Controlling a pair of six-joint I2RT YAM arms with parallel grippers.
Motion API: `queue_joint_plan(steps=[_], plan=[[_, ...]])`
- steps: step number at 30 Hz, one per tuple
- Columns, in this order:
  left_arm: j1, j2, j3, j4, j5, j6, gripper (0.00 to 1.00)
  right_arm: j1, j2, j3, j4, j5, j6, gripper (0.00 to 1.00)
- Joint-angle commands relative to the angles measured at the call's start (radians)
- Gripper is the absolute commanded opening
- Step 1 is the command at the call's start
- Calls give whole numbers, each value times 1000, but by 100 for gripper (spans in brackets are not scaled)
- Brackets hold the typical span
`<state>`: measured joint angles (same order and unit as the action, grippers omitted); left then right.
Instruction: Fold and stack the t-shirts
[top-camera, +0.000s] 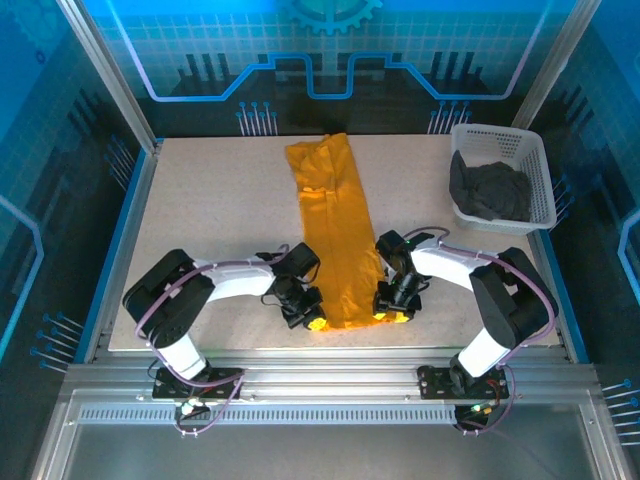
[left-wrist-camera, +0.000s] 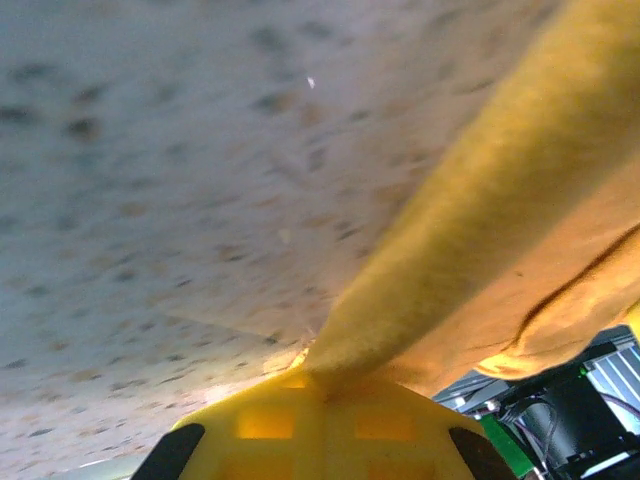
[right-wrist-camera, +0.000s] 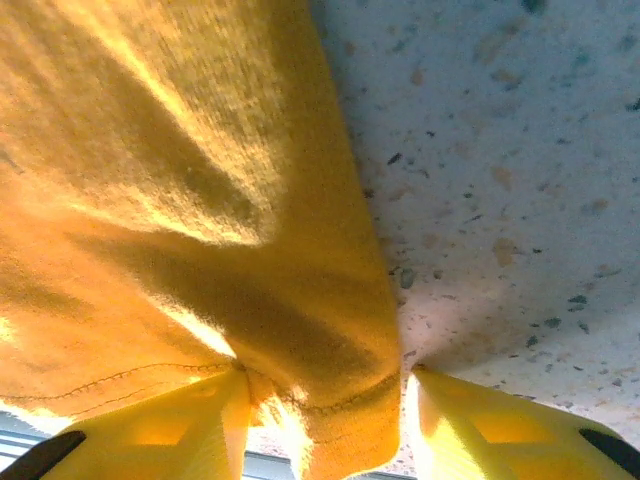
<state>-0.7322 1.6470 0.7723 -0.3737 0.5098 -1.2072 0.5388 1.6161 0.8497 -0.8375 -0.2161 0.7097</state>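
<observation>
I see the orange-yellow shirt (top-camera: 335, 240) folded into 1 long strip, lying flat left of the white basket (top-camera: 545, 170), which holds the crumpled charcoal shirt (top-camera: 488, 190). My left gripper (top-camera: 312, 322) is clenched on the orange hem; my right gripper (top-camera: 393, 316) straddles that hem, jaws apart

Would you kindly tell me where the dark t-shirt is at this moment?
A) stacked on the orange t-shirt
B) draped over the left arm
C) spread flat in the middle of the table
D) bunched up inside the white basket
D: the dark t-shirt lies crumpled inside the white basket at the far right of the table, apart from the orange t-shirt, which lies in a long strip mid-table.
</observation>
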Motion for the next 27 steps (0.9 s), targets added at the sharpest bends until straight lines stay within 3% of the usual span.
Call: queue_joint_plan(steps=[1, 11, 19, 23, 27], plan=[[-4, -36, -75, -16, -39, -43, 0, 35, 11, -24, 30, -58, 34, 39], [-5, -181, -132, -41, -67, -92, 0, 66, -50, -14, 49, -92, 55, 1], [28, -430, -139, -4, -149, -189, 0, 78, -146, 103, -30, -113, 91, 0], [116, -471, -81, 47, -178, -177, 0, 36, -122, 262, -79, -87, 62, 0], [241, -392, 39, 90, -162, -114, 0, -28, -35, 454, -120, -49, 27, 0]])
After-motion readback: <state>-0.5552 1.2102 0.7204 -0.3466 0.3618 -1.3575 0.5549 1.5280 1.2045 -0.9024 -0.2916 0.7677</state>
